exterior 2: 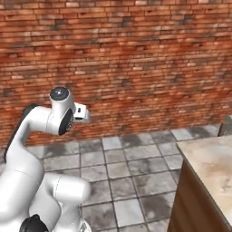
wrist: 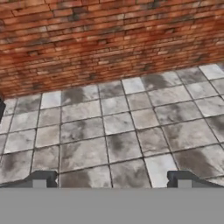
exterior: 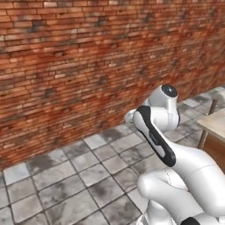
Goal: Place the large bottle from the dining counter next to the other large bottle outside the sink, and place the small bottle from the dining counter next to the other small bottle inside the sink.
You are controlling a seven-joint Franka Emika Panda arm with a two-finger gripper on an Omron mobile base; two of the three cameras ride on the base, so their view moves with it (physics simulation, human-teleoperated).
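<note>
A corner of the dining counter [exterior 2: 209, 165], with a beige marble top and dark wood side, stands at the right, and its edge [exterior: 217, 124] also shows in the left base view. The part of its top in view is bare. My gripper [wrist: 111, 180] is open, its two dark fingertips [wrist: 41, 179] wide apart with nothing between them. It points down at the grey tiled floor in front of a brick wall. Both bottles and the sink are out of view.
A red brick wall [exterior 2: 136, 59] runs across the whole back. Grey stone floor tiles [exterior: 79, 176] stretch between it and me. A dark stool part [exterior 2: 225, 125] stands just beyond the counter corner. My folded white arm [exterior: 162, 132] rises in the foreground.
</note>
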